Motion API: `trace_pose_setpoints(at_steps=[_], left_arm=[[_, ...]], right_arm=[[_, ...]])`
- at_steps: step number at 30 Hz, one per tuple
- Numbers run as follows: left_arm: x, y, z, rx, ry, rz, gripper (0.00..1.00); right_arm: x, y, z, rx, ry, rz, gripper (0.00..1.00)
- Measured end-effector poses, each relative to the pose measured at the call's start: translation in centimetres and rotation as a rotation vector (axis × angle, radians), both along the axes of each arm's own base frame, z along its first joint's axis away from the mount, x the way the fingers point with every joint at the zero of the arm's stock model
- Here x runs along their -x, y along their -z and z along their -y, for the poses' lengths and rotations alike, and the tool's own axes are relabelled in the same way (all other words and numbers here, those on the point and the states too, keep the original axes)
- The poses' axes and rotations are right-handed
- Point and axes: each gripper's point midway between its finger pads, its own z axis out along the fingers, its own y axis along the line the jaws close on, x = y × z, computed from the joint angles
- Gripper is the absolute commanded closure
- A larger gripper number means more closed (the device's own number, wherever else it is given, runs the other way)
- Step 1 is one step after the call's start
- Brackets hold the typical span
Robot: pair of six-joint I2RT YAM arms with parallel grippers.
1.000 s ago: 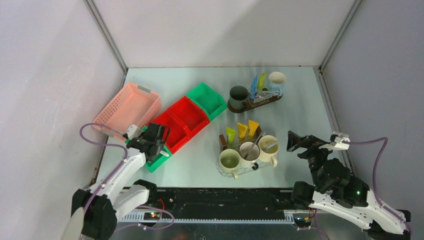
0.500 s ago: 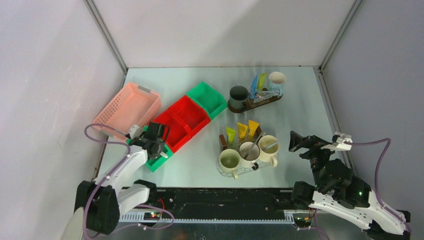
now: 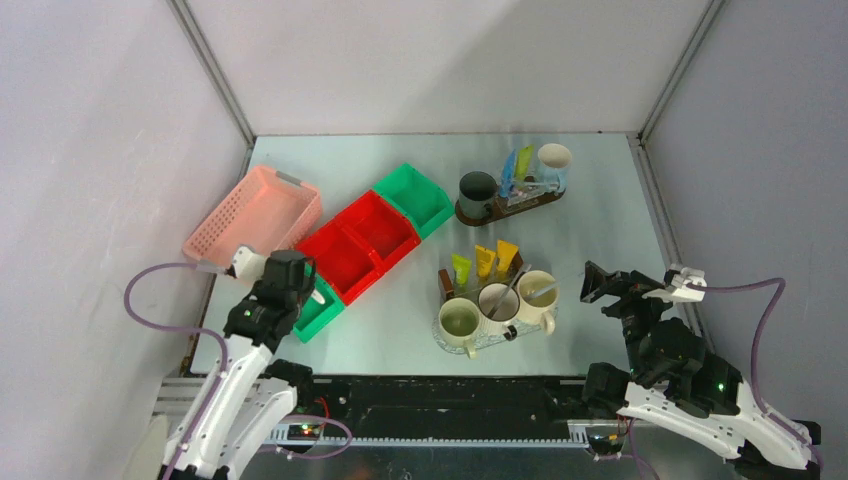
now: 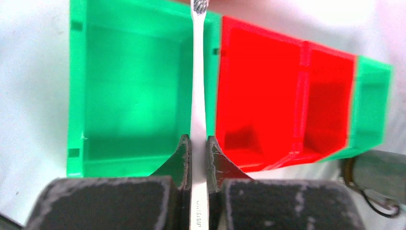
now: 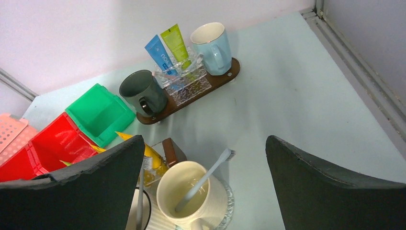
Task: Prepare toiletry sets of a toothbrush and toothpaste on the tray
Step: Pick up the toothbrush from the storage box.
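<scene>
The left gripper [image 4: 196, 155] was clamped on a toothbrush [image 4: 197, 76], its two dark fingers pinching the lower handle. The brush was slim and white, with a straight flat handle and a small head of grey and white bristles at its far end. It hung above the wall shared by the near green bin [image 4: 76, 96] and the red bin [image 4: 258, 86], at the left of the table. Small grey printing ran along the handle between the fingers, too blurred to read.

The right gripper [image 5: 203, 143] stood wide open and held nothing, near the right edge of the table.

Just left of it, a clear tray [image 3: 478, 345] carried three mugs in a row. The left cream mug [image 3: 459, 322] showed no brush, the middle mug [image 3: 498, 300] held one, and the right cream mug [image 5: 189, 194] had a pale brush [image 5: 206, 178] leaning in it. Yellow and orange tubes [image 3: 484, 262] stood upright behind them.

Farther back, an oval wooden tray [image 5: 218, 79] bore a dark mug [image 5: 141, 91] at its left end and a pale blue mug [image 5: 211, 42] at its right. A blue tube [image 5: 157, 50] and a green tube [image 5: 175, 40] stood in a clear holder [image 5: 186, 84] between them. The blue tube carried white lettering that could not be made out.
</scene>
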Motion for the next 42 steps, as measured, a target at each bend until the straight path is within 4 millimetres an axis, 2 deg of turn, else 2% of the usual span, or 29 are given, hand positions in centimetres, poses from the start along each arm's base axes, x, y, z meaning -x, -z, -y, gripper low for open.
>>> trace_pose_setpoints(at_steps=[5,8,16,20,23,28,34,38,42], left_arm=[[-1.0,-3.9,1.1,-0.019,0.092,0.145,1.0],[-1.8,-6.4,2.9,-0.044,0.198,0.235,1.0],[-3.3,-12.3,9.6,-0.114,0.53,0.474,1.0],[-3.2,-15.2,13.5,-0.123,0.693,0.607,1.0],[-2.9,-17.0,16.6,-0.137,0.813,0.7,0.96],[-2.1,-17.8,21.3,-0.19,1.005,0.782,0.89],[-0.4,-16.2,26.5,-0.265,1.241,0.808,0.89],[1.0,-16.1,29.5,-0.279,1.357,0.846,0.89],[2.1,-16.7,31.9,-0.272,1.432,0.897,0.9]], right_arm=[[0.0,0.0,0.3,0.027,0.012,0.001,0.01],[0.0,-0.1,0.5,0.03,0.011,0.006,0.01],[0.2,-1.0,0.6,-0.011,-0.013,0.038,0.0],[0.3,-1.1,0.3,-0.015,-0.026,0.041,0.0],[0.3,-1.1,0.2,-0.016,-0.036,0.041,0.01],[0.3,-1.1,-0.1,-0.016,-0.051,0.041,0.0],[0.4,-1.3,-0.9,-0.017,-0.098,0.043,0.01],[0.5,-2.1,-2.7,-0.025,-0.183,0.054,0.0],[0.4,-2.7,-5.9,-0.013,-0.292,0.055,0.01]])
